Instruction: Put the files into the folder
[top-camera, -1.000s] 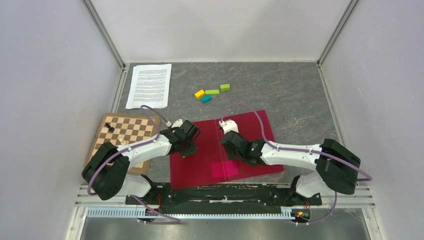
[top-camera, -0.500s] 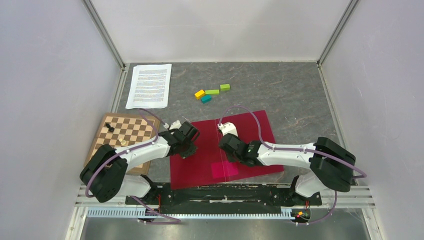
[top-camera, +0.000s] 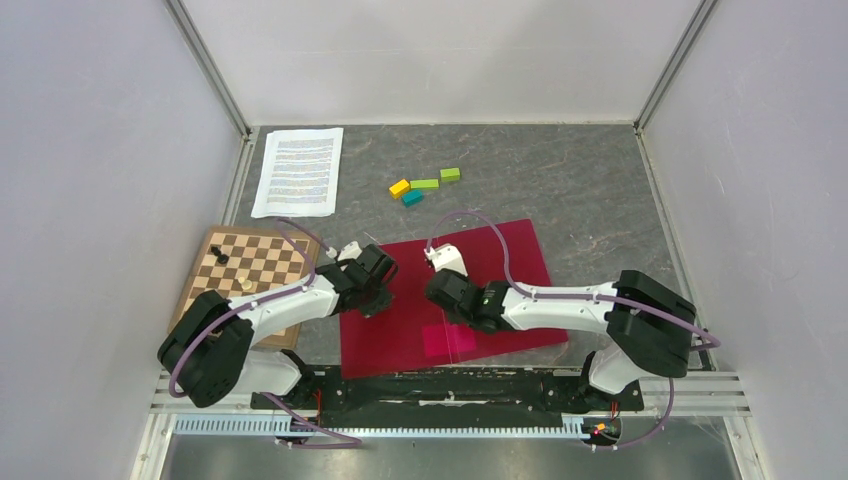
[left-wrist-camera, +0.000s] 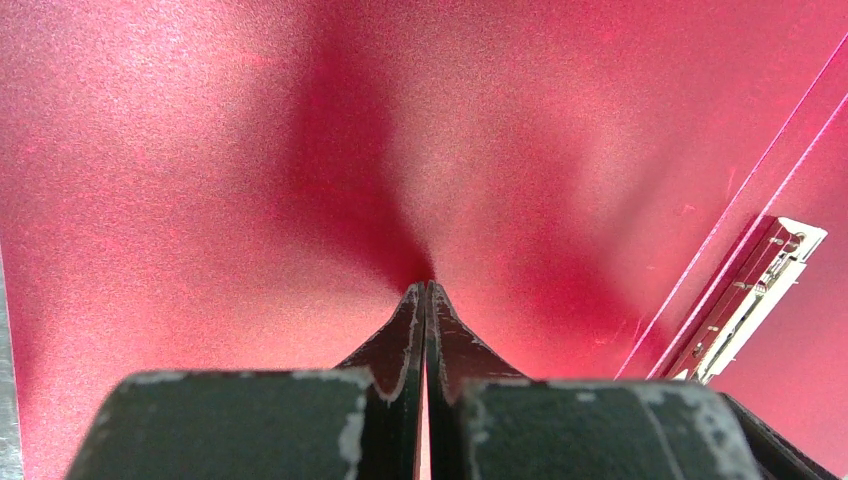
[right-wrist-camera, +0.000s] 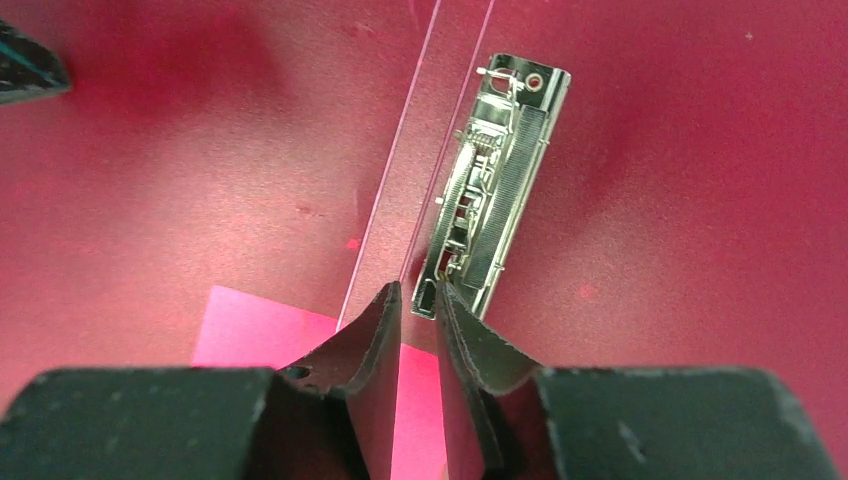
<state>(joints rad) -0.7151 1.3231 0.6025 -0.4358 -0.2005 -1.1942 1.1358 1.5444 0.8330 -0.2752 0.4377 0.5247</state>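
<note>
Left gripper (left-wrist-camera: 424, 290): shut, empty, tips pressing left flap of crimson folder (top-camera: 395, 340). Right gripper (right-wrist-camera: 418, 292): barely ajar, empty, at near end of metal clip (right-wrist-camera: 495, 180). Folder open flat, centre-front; files (top-camera: 298, 170) far-left, well apart. Arms reaching inward.

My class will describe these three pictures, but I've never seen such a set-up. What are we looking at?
Two robot arms are bolted at a table's near edge. The wide picture looks down from above; the other two come from cameras on the wrists. On the table lie an open red folder, files at the far left, a chessboard and coloured blocks. The left gripper is shut, its tips on the folder's left half. The right gripper, jaws slightly apart, sits at the near end of the folder's metal clip. Neither seems to hold anything.
</note>
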